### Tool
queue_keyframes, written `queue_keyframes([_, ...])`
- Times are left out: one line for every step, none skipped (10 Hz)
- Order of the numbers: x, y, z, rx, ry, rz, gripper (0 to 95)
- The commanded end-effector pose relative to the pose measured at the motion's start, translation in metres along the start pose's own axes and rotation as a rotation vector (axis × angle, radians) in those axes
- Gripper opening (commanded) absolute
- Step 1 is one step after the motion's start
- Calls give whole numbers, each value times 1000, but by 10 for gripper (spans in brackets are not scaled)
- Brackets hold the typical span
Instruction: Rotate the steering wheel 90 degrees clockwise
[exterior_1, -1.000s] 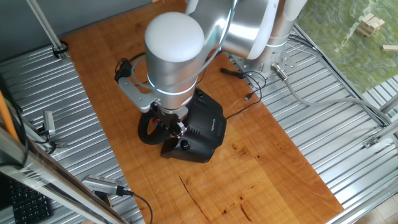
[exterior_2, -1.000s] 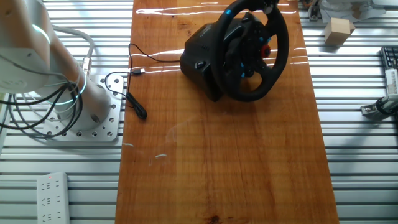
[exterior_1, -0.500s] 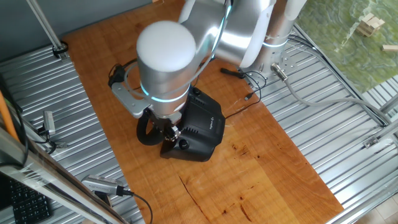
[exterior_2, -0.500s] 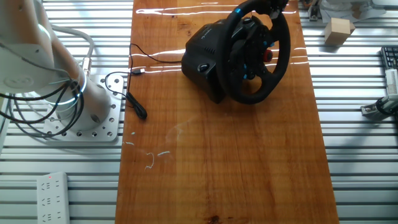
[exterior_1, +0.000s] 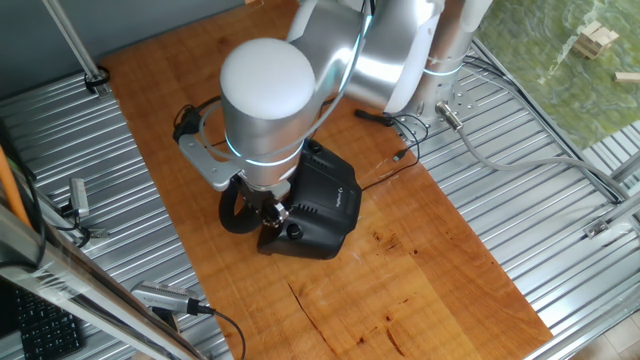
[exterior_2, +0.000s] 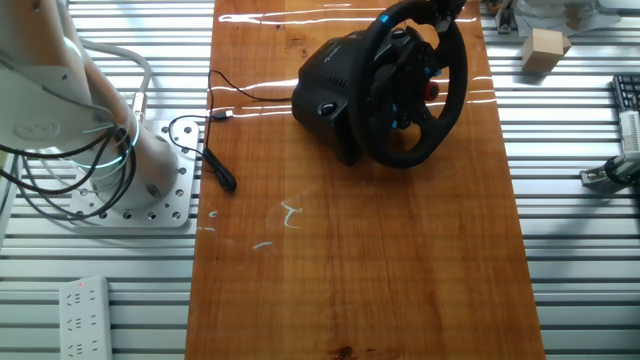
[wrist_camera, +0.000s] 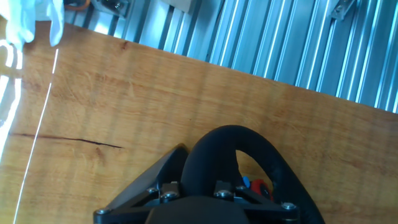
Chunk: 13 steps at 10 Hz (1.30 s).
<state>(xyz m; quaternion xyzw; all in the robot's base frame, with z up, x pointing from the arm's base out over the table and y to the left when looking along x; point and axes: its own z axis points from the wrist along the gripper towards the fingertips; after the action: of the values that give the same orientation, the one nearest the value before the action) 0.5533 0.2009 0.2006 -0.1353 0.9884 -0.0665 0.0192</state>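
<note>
Fingers (wrist_camera: 205, 186) clamp the steering wheel (exterior_2: 420, 85) rim at its top, giving leverage for the clockwise turn.

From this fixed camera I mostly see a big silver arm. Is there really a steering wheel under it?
Observer: Yes. The other fixed view shows the steering wheel almost whole, upright on its black base.
Visitor: Anything on its middle?
Observer: A red button with small blue ones beside it.
Visitor: Is the claw holding it?
Observer: In the hand view the claw looks closed on the black rim, which loops out over the wooden table.
</note>
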Motion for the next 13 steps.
queue_keyframes([1, 1, 28, 3, 1, -3, 0])
queue_keyframes([0, 1, 29, 5, 1, -3, 0])
queue_keyframes([0, 1, 31, 5, 0, -4, 0])
queue_keyframes([-1, 0, 36, 6, -1, -5, 0])
queue_keyframes([-1, -1, 40, 6, -1, -4, 0])
queue_keyframes([-2, -1, 41, 5, 0, -5, 0])
queue_keyframes([-2, -1, 41, 5, 2, -4, 0])
queue_keyframes([-2, -1, 41, 3, 8, -1, 0])
queue_keyframes([-2, -1, 41, -2, 30, 7, 0])
queue_keyframes([-2, -1, 41, -1, 47, 9, 0])
queue_keyframes([-3, -1, 41, 1, 70, 9, 0])
queue_keyframes([-3, -1, 41, 5, 88, 9, 0])
queue_keyframes([-3, -1, 40, 10, 103, 6, 0])
